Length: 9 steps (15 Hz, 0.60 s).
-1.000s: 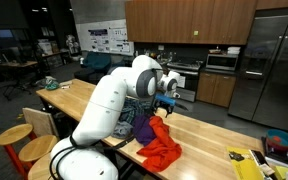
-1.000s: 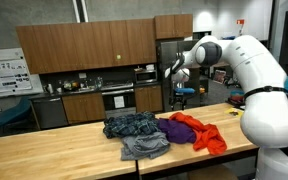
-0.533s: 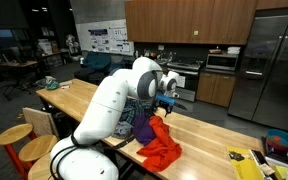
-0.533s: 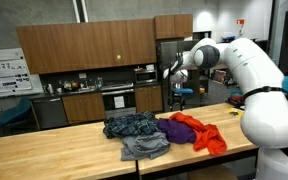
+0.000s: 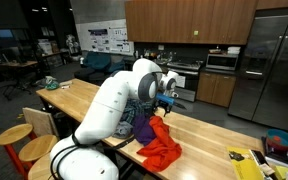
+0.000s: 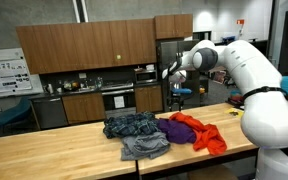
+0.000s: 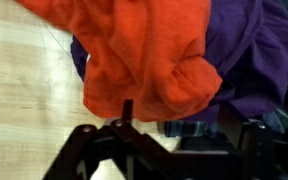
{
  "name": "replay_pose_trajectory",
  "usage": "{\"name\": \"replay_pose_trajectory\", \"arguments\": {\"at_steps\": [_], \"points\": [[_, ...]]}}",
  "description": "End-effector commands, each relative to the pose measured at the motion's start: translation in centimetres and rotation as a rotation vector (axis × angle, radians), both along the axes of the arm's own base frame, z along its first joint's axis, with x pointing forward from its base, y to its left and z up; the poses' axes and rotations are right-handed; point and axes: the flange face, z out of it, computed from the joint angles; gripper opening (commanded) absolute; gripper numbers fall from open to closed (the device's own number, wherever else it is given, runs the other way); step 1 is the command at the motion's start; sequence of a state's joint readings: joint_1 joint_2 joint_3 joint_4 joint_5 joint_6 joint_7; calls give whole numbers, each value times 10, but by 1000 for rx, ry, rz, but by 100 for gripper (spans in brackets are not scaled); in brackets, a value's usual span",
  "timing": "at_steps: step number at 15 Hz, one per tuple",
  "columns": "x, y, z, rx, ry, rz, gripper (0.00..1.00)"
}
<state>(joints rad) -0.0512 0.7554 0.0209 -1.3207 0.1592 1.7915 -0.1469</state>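
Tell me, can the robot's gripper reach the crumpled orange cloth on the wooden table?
Probably yes. The gripper hangs open above the crumpled orange cloth, and nothing lies over the cloth or between them.

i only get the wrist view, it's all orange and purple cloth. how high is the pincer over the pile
observer: well clear. in an exterior view the pincer hangs high above the orange cloth and touches nothing.
operator: anything in the pile past the purple one
observer: yes, a dark blue plaid garment lies against the purple cloth, on the side away from the orange.
operator: that all
observer: no, a grey garment lies in front of the plaid one, toward the table edge nearer that camera.
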Motion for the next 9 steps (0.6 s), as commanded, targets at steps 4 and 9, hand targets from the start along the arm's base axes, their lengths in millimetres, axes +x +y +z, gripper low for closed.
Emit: {"name": "replay_pose_trajectory", "arguments": {"at_steps": [4,9], "points": [[6,-1,2,-16,17,-7,85],[7,-5,4,-9,16,-14,46]]}}
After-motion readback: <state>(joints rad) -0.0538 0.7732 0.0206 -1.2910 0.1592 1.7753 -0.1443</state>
